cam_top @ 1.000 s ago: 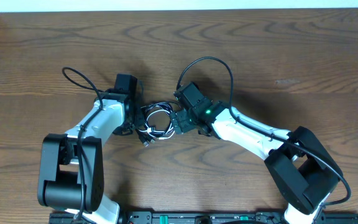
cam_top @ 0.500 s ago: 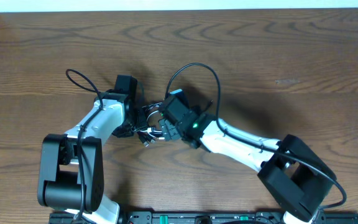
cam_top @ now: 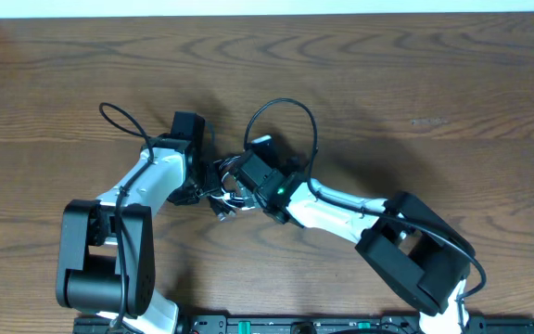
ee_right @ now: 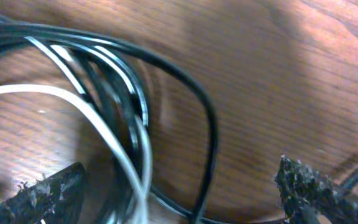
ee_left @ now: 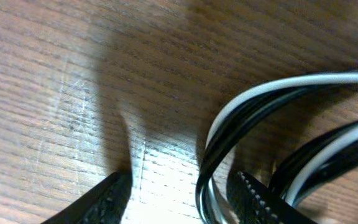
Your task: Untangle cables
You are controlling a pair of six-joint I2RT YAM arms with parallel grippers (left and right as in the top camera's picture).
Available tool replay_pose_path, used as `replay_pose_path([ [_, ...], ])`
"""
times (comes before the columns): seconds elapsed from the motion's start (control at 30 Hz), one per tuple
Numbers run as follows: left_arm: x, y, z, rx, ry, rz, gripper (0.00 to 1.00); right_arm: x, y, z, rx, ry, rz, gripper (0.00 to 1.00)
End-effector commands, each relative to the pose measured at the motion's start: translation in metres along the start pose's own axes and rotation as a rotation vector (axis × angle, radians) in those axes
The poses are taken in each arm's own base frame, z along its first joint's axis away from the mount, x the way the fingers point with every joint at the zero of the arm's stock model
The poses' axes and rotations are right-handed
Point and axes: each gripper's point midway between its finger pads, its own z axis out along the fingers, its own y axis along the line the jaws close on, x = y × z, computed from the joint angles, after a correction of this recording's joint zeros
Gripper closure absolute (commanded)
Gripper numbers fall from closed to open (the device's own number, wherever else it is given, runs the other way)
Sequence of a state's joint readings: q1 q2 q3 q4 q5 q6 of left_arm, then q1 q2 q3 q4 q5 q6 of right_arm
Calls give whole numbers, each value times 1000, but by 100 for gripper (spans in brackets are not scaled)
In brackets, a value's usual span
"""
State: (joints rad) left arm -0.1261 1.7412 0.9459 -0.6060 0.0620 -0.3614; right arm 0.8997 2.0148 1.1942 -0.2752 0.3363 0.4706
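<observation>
Cable tangle lying between two opened claws, just left of centre in the overhead frame.

The small tangle of thin black cords and one thin white cord (cam_top: 226, 188) is seen lying on the brown wood-grain table (cam_top: 387, 74), flanked by the left gripper (cam_top: 208, 182) on its left and the right gripper (cam_top: 241, 182) on its right. In the left wrist view the left gripper (ee_left: 179, 193) is shown with jaws apart and wood and cord between them. A looped bundle of black and white cord (ee_left: 222, 130) is seen just beside the right-hand fingertip (ee_left: 253, 196); whether it is touched cannot be told. In the right wrist view the right gripper (ee_right: 179, 186) is spread wide, its jaws at the lower corners of the frame. The white cord (ee_right: 48, 88) and black cords (ee_right: 213, 124) are draped over the wood between them, clamped by neither.
</observation>
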Motion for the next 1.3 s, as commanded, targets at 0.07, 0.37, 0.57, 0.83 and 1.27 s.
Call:
replay_pose_path([
  [0.07,5,5,6,-27,25,18,34,27,-27,12,68,122,-17,7],
  [0.37,2,14,4,-79,3,19,28,23,-60,-12,113,317,-159,6],
  [0.57,-1,22,1,-128,-19,11,24,26,-89,-13,176,362,-206,2],
  [0.83,-2,11,-4,-66,-21,11,23,9,-73,-3,83,290,-164,1],
  [1.27,-3,11,-4,-65,-22,11,23,2,-49,-5,-45,275,-185,1],
])
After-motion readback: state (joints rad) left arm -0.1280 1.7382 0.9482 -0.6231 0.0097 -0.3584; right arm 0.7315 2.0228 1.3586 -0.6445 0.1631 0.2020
